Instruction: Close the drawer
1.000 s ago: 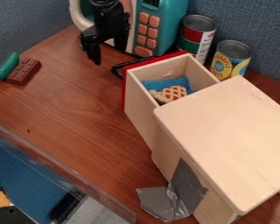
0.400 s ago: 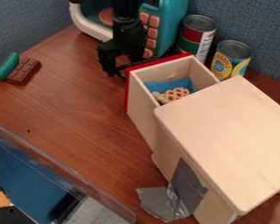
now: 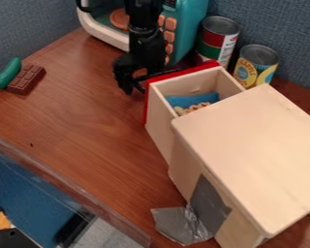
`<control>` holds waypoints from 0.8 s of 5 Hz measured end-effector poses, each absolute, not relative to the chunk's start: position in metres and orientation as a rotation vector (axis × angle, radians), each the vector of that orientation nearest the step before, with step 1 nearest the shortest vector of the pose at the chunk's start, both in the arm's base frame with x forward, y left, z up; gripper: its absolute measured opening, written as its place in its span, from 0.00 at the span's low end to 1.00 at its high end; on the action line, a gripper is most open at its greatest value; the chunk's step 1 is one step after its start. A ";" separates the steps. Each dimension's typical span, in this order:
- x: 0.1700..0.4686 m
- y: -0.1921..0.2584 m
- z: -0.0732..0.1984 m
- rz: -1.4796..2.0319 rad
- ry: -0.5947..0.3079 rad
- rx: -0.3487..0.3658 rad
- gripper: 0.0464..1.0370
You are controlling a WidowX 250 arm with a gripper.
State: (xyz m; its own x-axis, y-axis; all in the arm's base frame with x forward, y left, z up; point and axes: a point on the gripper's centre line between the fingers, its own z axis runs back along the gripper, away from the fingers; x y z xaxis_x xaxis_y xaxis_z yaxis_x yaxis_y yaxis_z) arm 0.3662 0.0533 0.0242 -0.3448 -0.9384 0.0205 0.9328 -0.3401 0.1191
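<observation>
The big wooden cabinet (image 3: 248, 145) is standing on the brown table (image 3: 73, 116), and its drawer (image 3: 161, 126) is sticking out at the far end. Some of the drawer is hiding under the cabinet's top, but a good part is showing, so the closing looks only partly done. The red front (image 3: 183, 72) is waiting well apart from the cabinet, and it is needing a push all the way in. The black gripper (image 3: 135, 88) is hanging down just outside that front, close to it. I cannot tell if it is squeezing anything or letting go. Its place is looking good for pushing.

Now I am counting, big things first. One cabinet is standing here, and one drawer is poking out of it. One blue-green toy microwave (image 3: 190, 29) is sitting behind. One robot arm (image 3: 143, 19) is coming down from the top. Gray tape (image 3: 209, 206) is sticking to the cabinet's side. Two cans are standing near the drawer: one red and green can (image 3: 217, 41) and one yellow can (image 3: 255, 67). One toy chocolate bar (image 3: 26, 79) is lying by one green toy vegetable (image 3: 7, 72). One blue thing (image 3: 191, 99) and one toy pie piece (image 3: 195, 106) are resting inside the drawer.
</observation>
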 end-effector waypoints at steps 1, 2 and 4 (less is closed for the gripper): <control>0.359 0.039 0.030 -1.938 -0.187 0.031 0.96; 0.350 0.015 0.040 -1.981 -0.224 0.019 0.96; 0.332 -0.032 0.039 -2.083 -0.258 -0.050 0.96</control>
State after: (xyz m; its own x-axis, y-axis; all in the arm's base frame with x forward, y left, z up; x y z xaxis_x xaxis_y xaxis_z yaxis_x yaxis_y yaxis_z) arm 0.3318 -0.0323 0.0391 -0.5040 -0.8521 0.1413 0.8608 -0.4821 0.1628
